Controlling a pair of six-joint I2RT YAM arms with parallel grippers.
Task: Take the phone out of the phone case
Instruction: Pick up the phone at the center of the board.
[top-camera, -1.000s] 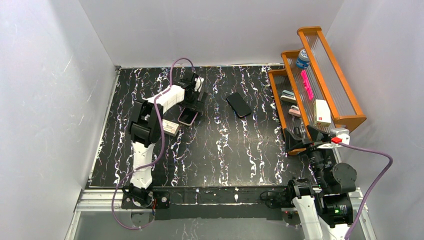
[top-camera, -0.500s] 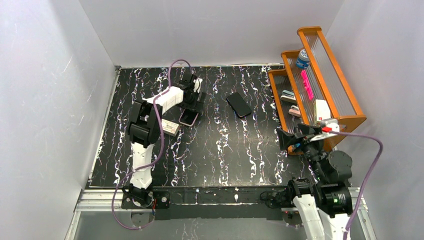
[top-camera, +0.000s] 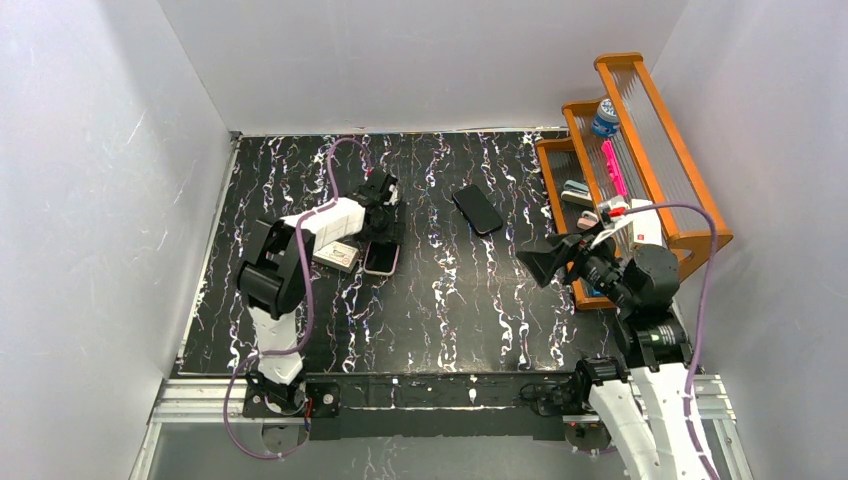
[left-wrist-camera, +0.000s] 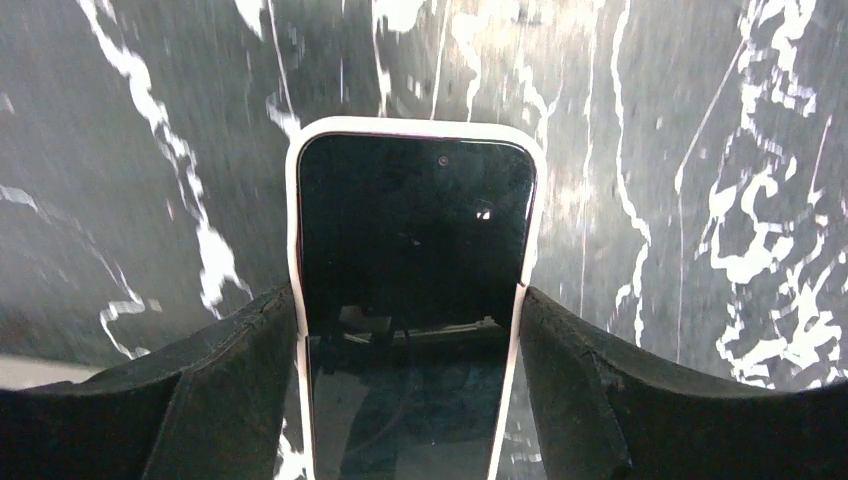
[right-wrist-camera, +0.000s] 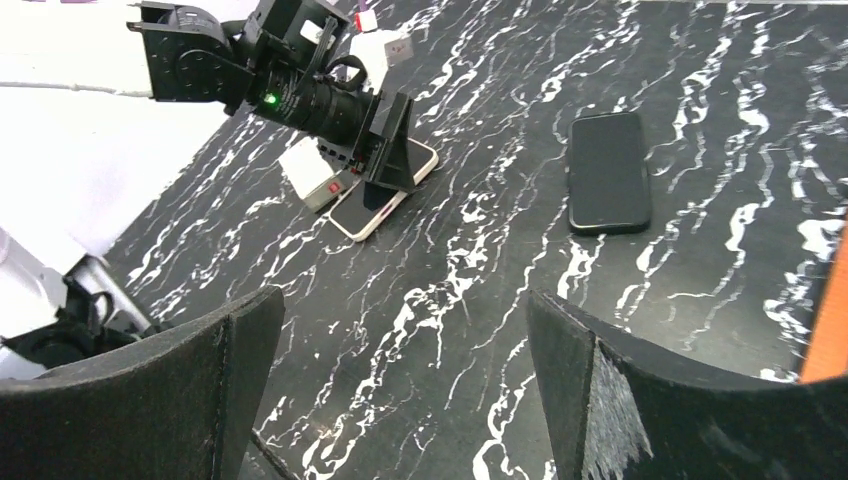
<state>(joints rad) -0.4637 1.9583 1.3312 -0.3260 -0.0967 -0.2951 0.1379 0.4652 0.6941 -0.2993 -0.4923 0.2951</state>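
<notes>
The phone (left-wrist-camera: 410, 220), dark screen up, sits in a white phone case (left-wrist-camera: 415, 125) flat on the black marbled table. My left gripper (left-wrist-camera: 408, 296) straddles its near half, and both fingers press against the case's long edges. From above, the left gripper (top-camera: 382, 238) is left of the table's centre, with the phone (top-camera: 381, 259) sticking out under it. My right gripper (top-camera: 545, 262) hangs open in the air over the right part of the table, with nothing between its fingers (right-wrist-camera: 230, 370). It looks toward the cased phone (right-wrist-camera: 360, 212).
A small white box (top-camera: 338, 256) lies just left of the cased phone. A bare black phone-shaped slab (top-camera: 477, 209) lies farther back toward the centre right. An orange wooden rack (top-camera: 700, 235) with small items stands along the right edge.
My left jaws have narrowed onto the case, and the arm has drawn back toward me, bringing the phone closer to the white box. My right arm has sunk a little and swung left over the table.
</notes>
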